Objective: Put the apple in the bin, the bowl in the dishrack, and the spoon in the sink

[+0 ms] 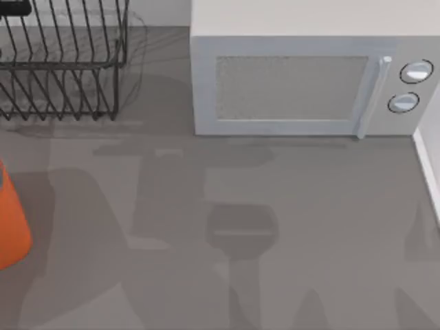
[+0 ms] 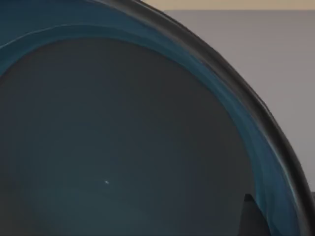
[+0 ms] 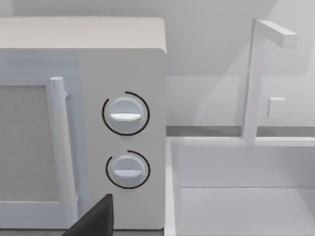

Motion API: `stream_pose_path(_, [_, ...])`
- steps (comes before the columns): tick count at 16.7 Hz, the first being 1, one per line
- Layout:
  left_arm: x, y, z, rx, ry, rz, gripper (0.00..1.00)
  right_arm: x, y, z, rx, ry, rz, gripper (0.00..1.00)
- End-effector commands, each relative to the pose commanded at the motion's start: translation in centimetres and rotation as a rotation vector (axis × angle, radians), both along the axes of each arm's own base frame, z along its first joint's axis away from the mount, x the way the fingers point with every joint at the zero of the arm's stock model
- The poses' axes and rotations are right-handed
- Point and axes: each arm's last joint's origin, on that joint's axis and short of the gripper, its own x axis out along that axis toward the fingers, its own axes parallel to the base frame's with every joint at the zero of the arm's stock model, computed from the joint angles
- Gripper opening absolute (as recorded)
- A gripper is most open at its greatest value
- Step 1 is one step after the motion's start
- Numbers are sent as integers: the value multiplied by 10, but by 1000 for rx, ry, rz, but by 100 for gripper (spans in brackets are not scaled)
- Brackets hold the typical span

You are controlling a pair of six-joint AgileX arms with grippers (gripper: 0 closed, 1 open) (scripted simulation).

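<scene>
The blue-teal bowl (image 2: 123,147) is very close in the left wrist view, its dark inside facing the camera. My left gripper (image 2: 268,221) is shut on the bowl's rim, and one dark fingertip (image 2: 250,216) lies inside the wall. The black wire dishrack (image 1: 62,62) stands at the table's back left. The orange bin (image 1: 10,220) sits at the left edge. The white sink (image 3: 236,196) lies right of the microwave. A dark part of my right gripper (image 3: 93,219) faces the microwave's knobs. The apple and the spoon are out of view.
A white microwave (image 1: 302,75) stands at the back middle and right, with its handle (image 1: 371,96) and two knobs (image 3: 125,114) at its right side. A white faucet (image 3: 253,78) rises behind the sink. The sink's rim (image 1: 430,172) borders the grey table (image 1: 227,227) on the right.
</scene>
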Motion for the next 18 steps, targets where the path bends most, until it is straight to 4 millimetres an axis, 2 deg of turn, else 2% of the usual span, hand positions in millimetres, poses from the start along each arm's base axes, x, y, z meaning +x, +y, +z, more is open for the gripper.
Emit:
stream_pose_path(2, [1, -1, -8, 0, 5, 0, 0, 0, 0, 0, 0, 0, 0, 100])
stream_pose_path(6, [1, -1, -8, 0, 5, 0, 0, 0, 0, 0, 0, 0, 0, 100])
stream_pose_path(18, [1, -1, -8, 0, 5, 0, 90, 0, 0, 0, 0, 0, 0, 100])
